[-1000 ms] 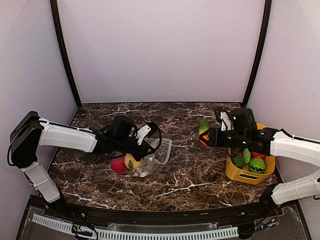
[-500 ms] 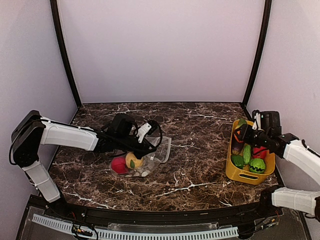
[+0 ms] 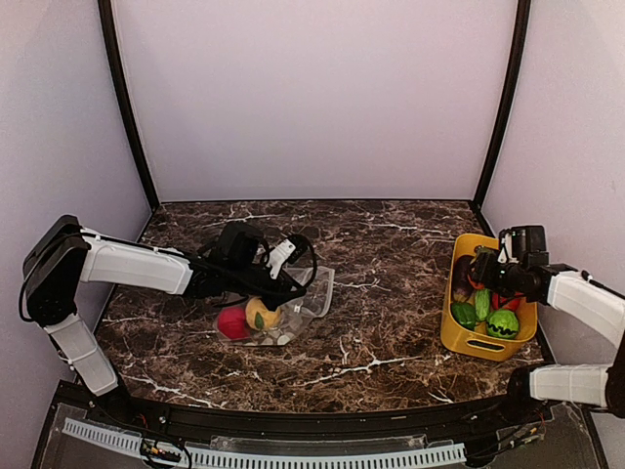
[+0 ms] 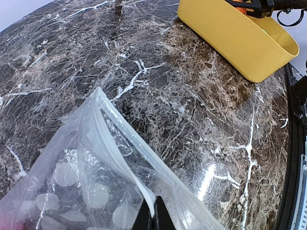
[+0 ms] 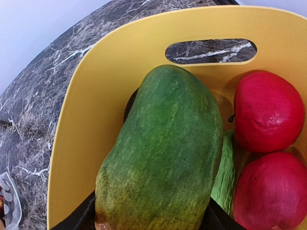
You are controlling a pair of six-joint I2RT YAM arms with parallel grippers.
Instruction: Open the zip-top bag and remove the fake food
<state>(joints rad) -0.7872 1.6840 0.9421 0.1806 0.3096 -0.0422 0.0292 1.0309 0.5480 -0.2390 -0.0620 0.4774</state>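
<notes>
The zip-top bag (image 3: 305, 301) lies at about 9 o'clock from the middle of the marble table (image 3: 391, 244). Its open mouth is turned toward 3 o'clock, where the yellow bin (image 3: 467, 342) is set against the table's edge. The upper lip of the mouth is pinched between the fully closed fingers of the left gripper (image 4: 153, 216), and the film is drawn up into a taut ridge. This hold is judged to serve as an anchor, so that the soft bag is neither dragged along nor allowed to collapse while its contents are taken out. Some of the fake food is seen inside the bag: a red fruit (image 3: 231, 322) and a yellow fruit (image 3: 260, 314) lie side by side at the bag's 8 o'clock end, away from the mouth. The right gripper (image 5: 148, 221) is hung over the bin. A large green toy fruit (image 5: 163, 153) is flanked by both fingers and lowered beside two red apples (image 5: 268, 112) at its 3 o'clock side. Whether it is clamped or already let go cannot be told. The bin is judged to be the drop place, set well apart from the bag so that removed pieces are not mixed with those left inside. The task is judged partly done, with at least two pieces to be taken out.
</notes>
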